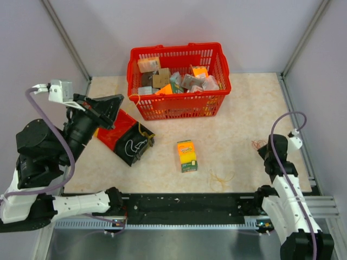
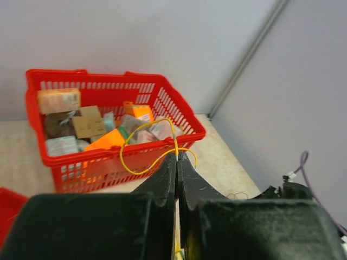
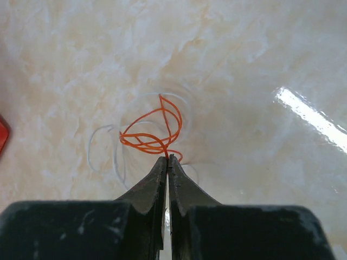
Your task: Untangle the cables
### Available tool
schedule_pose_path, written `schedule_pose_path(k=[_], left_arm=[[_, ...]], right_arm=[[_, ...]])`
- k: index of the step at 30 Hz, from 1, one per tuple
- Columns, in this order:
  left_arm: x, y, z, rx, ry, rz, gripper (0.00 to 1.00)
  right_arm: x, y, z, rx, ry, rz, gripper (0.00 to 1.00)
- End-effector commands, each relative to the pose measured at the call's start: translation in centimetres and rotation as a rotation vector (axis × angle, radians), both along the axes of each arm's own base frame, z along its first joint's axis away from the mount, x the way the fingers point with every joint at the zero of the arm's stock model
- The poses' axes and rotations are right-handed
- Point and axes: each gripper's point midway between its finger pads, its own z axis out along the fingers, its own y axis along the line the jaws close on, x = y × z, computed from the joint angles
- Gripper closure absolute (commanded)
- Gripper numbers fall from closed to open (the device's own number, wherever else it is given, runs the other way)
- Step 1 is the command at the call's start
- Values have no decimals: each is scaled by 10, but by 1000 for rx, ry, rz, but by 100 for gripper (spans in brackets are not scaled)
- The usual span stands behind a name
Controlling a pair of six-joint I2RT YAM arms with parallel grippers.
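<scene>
**Cables: two thin strands in view, plus one loose on the surface.**

- Right hand: closed fully, with the orange cable pinched at the tips. In the wrist view its loops fan out at 12 o'clock from the tips, the long axis running 12 to 6.
- Pale lines: on the surface under and around the orange loops, mostly at 10 o'clock. Whether they are a cable crossing the orange one or only shadows and reflections cannot be told.
- Left hand: closed, with the yellow cable pinched. Its loop stands out at 11 o'clock of the tips, seen against the basket.
- Tan strand: loose, at 8 o'clock from the right hand in the top view.

Judgement: the tan strand is nearer the right hand, and the left hand is well apart at 9 o'clock. The coming move is judged to depend on the orange loops being drawn toward 6 o'clock.
</scene>
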Motion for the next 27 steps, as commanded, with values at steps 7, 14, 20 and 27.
schedule_pose_path(k=[7, 14, 20, 27], left_arm=[[51, 39, -79, 362, 172, 335, 100], [119, 100, -98, 400, 288, 619, 100], [164, 153, -99, 221, 395, 790, 100], [202, 220, -117, 74, 484, 981, 100]], right_arm=[[23, 41, 43, -26, -170, 353, 100], [15, 61, 32, 14, -190, 460, 100], [15, 65, 33, 17, -194, 487, 100], [15, 67, 35, 20, -203, 499, 100]])
